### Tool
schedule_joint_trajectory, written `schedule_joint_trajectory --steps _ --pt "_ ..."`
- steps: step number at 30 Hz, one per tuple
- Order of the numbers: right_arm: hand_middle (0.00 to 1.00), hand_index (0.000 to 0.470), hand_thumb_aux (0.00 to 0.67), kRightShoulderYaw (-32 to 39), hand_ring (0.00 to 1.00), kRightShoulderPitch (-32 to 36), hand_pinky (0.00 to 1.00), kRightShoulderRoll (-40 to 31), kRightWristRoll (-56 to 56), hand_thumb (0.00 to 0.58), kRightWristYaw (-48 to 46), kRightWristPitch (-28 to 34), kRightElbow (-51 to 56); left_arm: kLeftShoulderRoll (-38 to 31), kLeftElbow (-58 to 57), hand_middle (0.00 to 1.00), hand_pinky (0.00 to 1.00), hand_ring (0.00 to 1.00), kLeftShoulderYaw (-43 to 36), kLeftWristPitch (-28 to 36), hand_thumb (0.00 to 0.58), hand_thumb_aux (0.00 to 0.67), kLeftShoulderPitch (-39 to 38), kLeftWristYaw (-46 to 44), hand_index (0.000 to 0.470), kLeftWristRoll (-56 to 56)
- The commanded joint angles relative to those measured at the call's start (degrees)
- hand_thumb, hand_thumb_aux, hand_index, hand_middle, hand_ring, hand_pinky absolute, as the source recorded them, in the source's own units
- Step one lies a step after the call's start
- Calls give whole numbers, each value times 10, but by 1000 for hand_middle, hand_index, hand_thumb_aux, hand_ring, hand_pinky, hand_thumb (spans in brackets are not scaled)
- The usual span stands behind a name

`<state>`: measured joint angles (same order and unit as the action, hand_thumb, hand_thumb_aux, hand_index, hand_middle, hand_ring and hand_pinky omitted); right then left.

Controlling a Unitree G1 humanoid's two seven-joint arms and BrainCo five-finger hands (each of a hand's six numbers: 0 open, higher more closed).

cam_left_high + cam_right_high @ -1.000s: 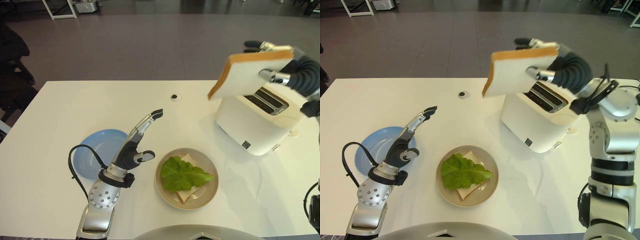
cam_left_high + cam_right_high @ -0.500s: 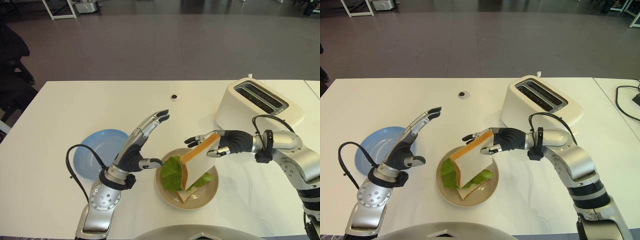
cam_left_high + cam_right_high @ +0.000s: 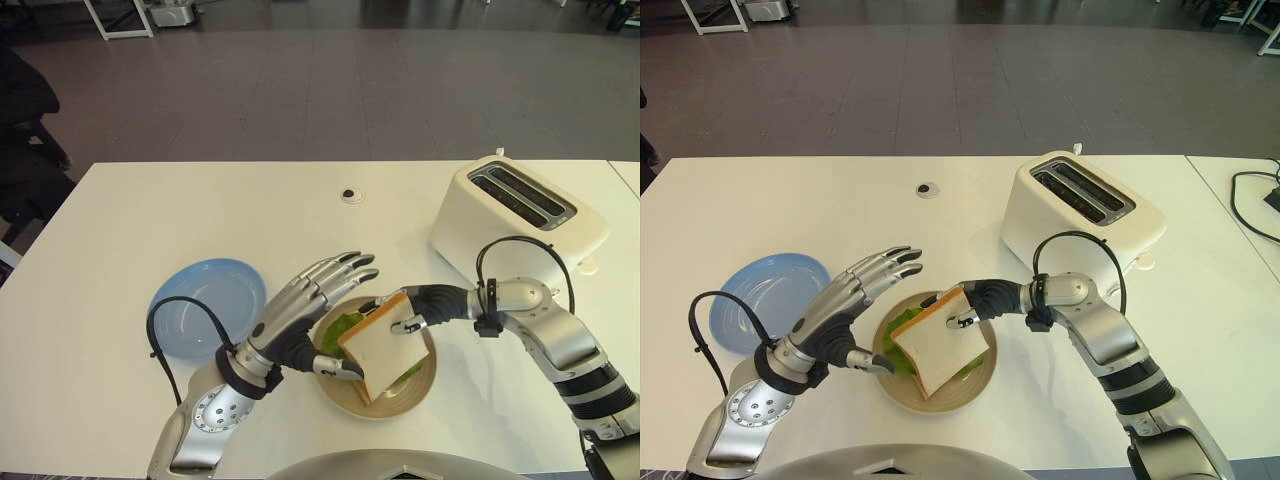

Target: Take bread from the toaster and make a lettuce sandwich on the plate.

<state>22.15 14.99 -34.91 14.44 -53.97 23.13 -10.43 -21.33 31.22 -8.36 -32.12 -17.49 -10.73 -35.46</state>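
A beige plate (image 3: 422, 378) sits near the table's front edge, with green lettuce (image 3: 335, 331) and a bread slice under it. My right hand (image 3: 420, 307) is shut on a second bread slice (image 3: 385, 345), held tilted low over the lettuce on the plate. My left hand (image 3: 305, 310) is open, fingers spread, right beside the plate's left rim and close to the held slice. The white toaster (image 3: 515, 222) stands at the back right, its slots empty.
A blue plate (image 3: 200, 310) lies left of my left hand. A small black spot (image 3: 348, 193) marks the table's far middle. A black cable (image 3: 165, 340) loops from my left wrist. The table's right edge lies past the toaster.
My right hand carried the bread slice from above the toaster down over the plate, now lower and flatter on the lettuce. My left hand moved right to the plate's rim.
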Motion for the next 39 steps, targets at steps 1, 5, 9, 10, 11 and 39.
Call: schedule_joint_trajectory --steps 1,5,9,10,11,39 --pt "0 470 670 24 0 4 0 12 -51 580 12 -26 20 -26 38 0 0 0 -14 -30 0 0 -27 -11 0 -85" --pt "0 470 670 38 0 2 0 24 -72 580 14 -42 43 -57 62 0 0 0 -13 -63 0 0 -71 -8 0 -158" --pt "0 470 670 48 0 3 0 33 -94 580 17 -60 63 -76 73 0 0 0 -16 -90 0 0 -100 9 0 -222" --pt "0 470 670 49 0 3 0 35 -98 580 18 -65 67 -80 74 0 0 0 -15 -93 0 0 -107 17 0 -232" --pt "0 470 670 48 0 3 0 37 -101 580 19 -68 70 -84 73 0 0 0 -13 -95 0 0 -112 25 0 -245" --pt "0 0 0 -111 0 63 0 183 -84 0 189 -221 93 -167 -191 0 0 0 -156 -21 0 0 -56 64 0 -319"
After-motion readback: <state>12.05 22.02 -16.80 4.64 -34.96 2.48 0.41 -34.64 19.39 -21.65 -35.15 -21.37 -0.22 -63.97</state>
